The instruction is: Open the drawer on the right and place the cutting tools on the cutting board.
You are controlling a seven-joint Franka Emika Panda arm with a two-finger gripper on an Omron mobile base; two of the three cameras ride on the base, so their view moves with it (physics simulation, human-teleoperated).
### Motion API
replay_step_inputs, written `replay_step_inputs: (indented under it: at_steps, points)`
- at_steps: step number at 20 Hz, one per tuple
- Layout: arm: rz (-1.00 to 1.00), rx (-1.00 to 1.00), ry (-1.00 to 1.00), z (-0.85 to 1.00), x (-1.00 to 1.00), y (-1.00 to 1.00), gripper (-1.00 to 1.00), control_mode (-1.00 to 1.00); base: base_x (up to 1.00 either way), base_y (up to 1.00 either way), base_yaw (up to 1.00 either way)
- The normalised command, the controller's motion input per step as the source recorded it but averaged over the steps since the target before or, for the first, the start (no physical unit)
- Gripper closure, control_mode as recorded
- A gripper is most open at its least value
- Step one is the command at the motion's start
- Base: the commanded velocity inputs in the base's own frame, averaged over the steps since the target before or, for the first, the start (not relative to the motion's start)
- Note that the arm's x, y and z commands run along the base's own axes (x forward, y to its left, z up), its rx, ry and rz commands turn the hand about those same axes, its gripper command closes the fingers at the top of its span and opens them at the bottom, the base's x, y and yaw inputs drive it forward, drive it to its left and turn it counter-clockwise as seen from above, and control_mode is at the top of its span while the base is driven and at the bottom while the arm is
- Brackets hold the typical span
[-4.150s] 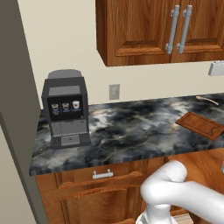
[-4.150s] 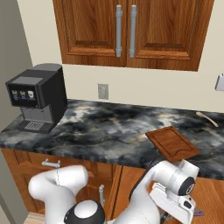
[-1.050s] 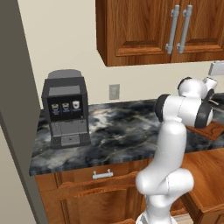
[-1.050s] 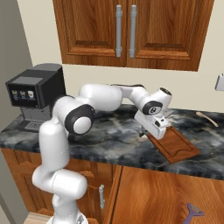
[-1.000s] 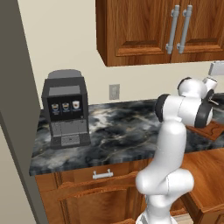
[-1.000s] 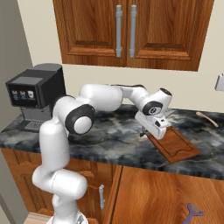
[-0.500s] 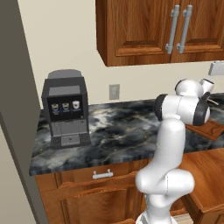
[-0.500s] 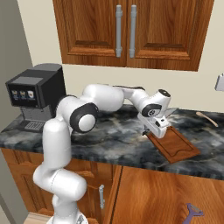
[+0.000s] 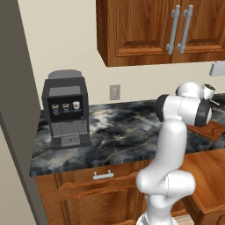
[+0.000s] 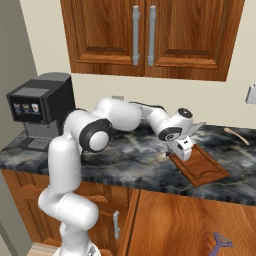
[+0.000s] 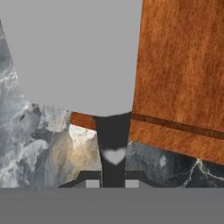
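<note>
The gripper point(image 10: 181, 148) hangs low over the near-left corner of the cutting board point(image 10: 201, 166), its jaws closed on a knife point(image 11: 78, 61) whose dark handle sits between the fingertips point(image 11: 92, 183) and whose broad pale blade fills much of the hand view above them. In the hand view the board's reddish wood with one dark groove lies to the right of the handle, and grey marbled counter point(image 11: 48, 140) lies to the left and below. From the right base view the one white arm point(image 10: 125, 116) reaches from the lower left across the counter to the board, which is the single board on the counter, lying flat and turned at an angle, near the front edge. One thin wooden utensil point(image 10: 236, 135) lies farther right and farther back on the counter, apart from the board. One black coffee machine point(image 10: 42, 107) stands at the far left end of the counter. One wall outlet point(image 9: 115, 92) sits on the wall behind the counter, seen in the left base view. Above hangs one wall cabinet point(image 10: 150, 35) with two doors and two long silver handles. Below the counter, the drawer point(image 10: 200, 225) stands pulled out at the right, its smooth wood lining showing, and one purple-blue tool point(image 10: 222, 243) lies in it near the bottom right. In the left base view one closed drawer with a short silver handle point(image 9: 104, 175) sits under the counter to the left.
</note>
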Motion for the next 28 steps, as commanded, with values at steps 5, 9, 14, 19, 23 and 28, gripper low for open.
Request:
replay_step_inputs:
  at_steps: [5, 9, 14, 19, 23, 28]
  points:
    - [-0.03, -0.12, -0.14, -0.12, 0.04, -0.01, 1.00, -1.00, 0.00, 0.00, 0.00]
    - [-0.03, -0.11, -0.08, -0.08, 0.17, -0.06, 1.00, -1.00, 0.00, 0.00, 0.00]
    - [-0.05, -0.06, 0.00, -0.06, 0.39, -0.20, 1.00, -1.00, 0.00, 0.00, 0.00]
    - [-0.03, -0.03, 0.00, -0.05, 0.35, -0.20, 1.00, -1.00, 0.00, 0.00, 0.00]
    - [-0.03, -0.01, 0.00, -0.05, 0.23, -0.23, 1.00, -1.00, 0.00, 0.00, 0.00]
    - [-0.03, 0.00, 0.01, -0.07, 0.04, -0.13, -1.00, -1.00, 0.00, 0.00, 0.00]
